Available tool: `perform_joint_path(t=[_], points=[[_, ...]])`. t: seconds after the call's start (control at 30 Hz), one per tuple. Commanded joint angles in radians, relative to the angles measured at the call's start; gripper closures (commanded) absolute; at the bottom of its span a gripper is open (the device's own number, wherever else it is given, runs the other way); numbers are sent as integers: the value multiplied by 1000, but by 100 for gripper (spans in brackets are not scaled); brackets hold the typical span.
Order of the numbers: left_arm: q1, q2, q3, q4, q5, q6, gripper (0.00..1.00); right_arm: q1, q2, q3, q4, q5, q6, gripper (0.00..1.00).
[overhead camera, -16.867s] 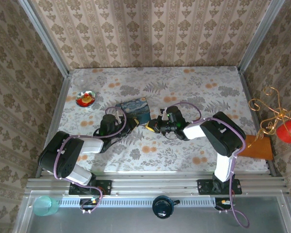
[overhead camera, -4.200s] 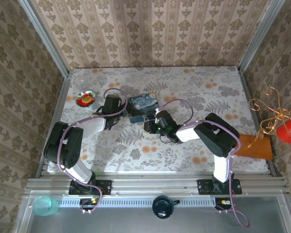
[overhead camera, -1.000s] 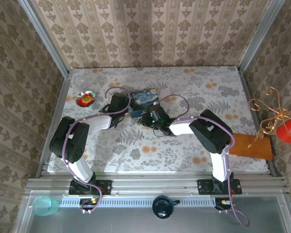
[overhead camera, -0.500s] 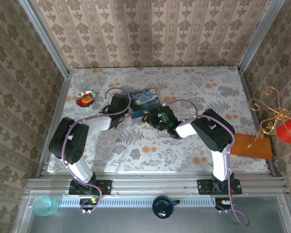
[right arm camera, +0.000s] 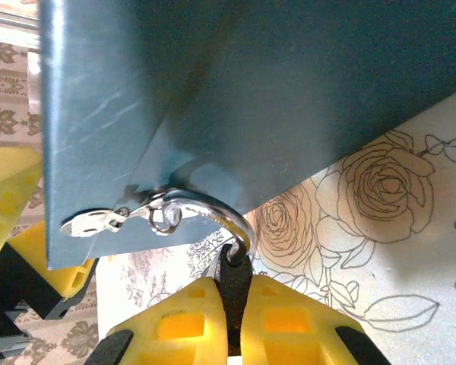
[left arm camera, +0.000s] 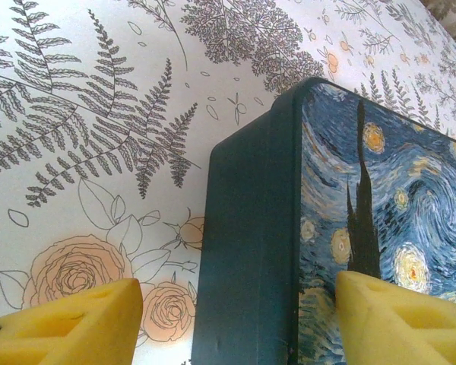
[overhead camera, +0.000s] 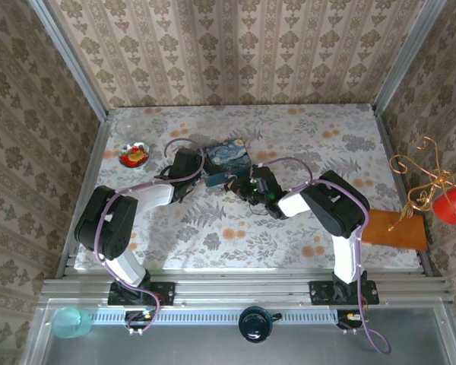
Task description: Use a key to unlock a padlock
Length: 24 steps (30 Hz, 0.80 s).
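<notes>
The blue starry-night tin (overhead camera: 229, 154) lies mid-table, and both arms meet at its near edge. My right gripper (right arm camera: 234, 285) is shut on the padlock (right arm camera: 234, 268), a thin black body pinched between the yellow fingers (right arm camera: 184, 319). Its silvery shackle (right arm camera: 213, 209) curves up through the tin's hasp ring (right arm camera: 166, 220) under the tin's blue edge (right arm camera: 289, 114). My left gripper (left arm camera: 239, 293) is open, one finger (left arm camera: 68, 323) over the table and the other over the tin's painted lid (left arm camera: 380, 190), straddling its side wall. The key is hidden. From above, the right gripper (overhead camera: 243, 185) sits just below the tin.
A small dish (overhead camera: 134, 155) with red and orange contents stands at the table's left. A brown board (overhead camera: 391, 228) overhangs the right edge beside a gold wire ornament (overhead camera: 429, 182). Wallpapered walls close in three sides. A teal cup (overhead camera: 68, 321) and dark mug (overhead camera: 254, 323) sit below the rail.
My right wrist has shifted a little forward, with the jaws pressing tight on the padlock. The tin and the left arm have moved.
</notes>
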Motion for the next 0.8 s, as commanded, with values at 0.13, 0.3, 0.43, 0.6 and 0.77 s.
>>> perform_joint_path(t=[0.13,0.3,0.43,0.6,0.77], points=[[3,27,-67,-277,7,27,33,-28,-57,-46,7,0,-3,100],[4,19,-59,-292,2,38,32,-37,-64,-62,82,-31,4,100],[4,16,-69,-263,27,29,32,-41,-33,-67,210,-74,56,100],[-1,1,-55,-267,38,29,31,-42,-20,-80,242,-58,72,100],[4,-13,-51,-285,30,47,30,-54,-71,-81,70,-36,20,100]])
